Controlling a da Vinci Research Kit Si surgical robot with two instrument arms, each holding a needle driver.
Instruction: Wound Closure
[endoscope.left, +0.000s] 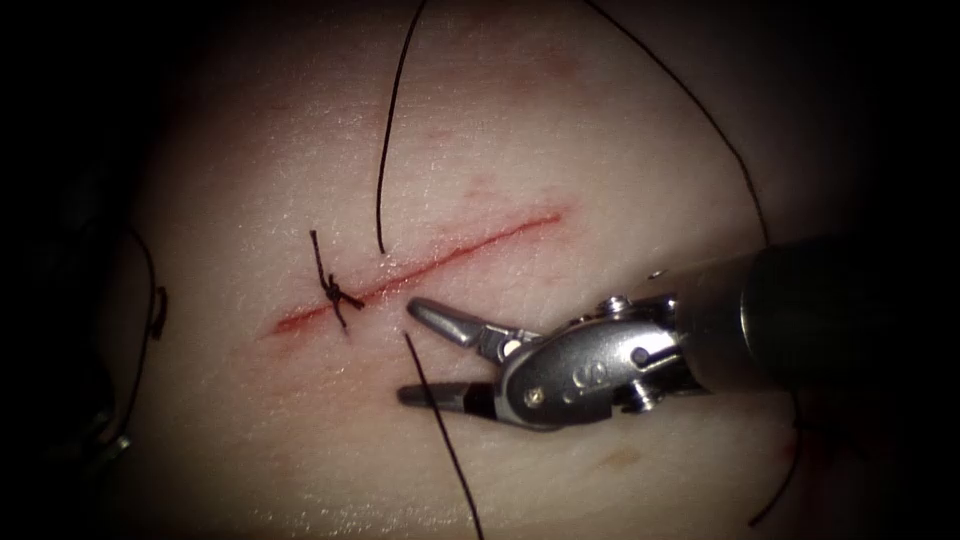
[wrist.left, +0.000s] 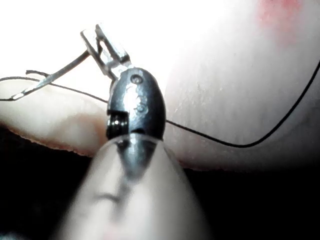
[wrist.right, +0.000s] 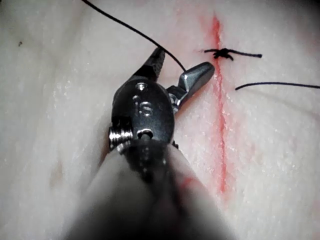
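Right tool: the right arm's tool is nearest the endoscope, coming in from the tissue's right edge; its jaws stand apart and hold nothing, with a strand of thread running between them.
Left tool: in its own wrist view, the left arm's tool is clamped on the needle near one end of its curve.
Needle: held out over the pale tissue near its edge; it looks free of the tissue, though its far tip is hard to make out.
Tissue: pale pork belly with a slanted red cut across its middle.
Knot: one tied stitch sits across the cut near its left end, short tails sticking out.
Thread path: one strand ends just above the cut, another leaves below it toward the tissue's lower edge.
Progress: judging from this, one stitch is done; most of the cut, to the knot's right, is not yet closed.
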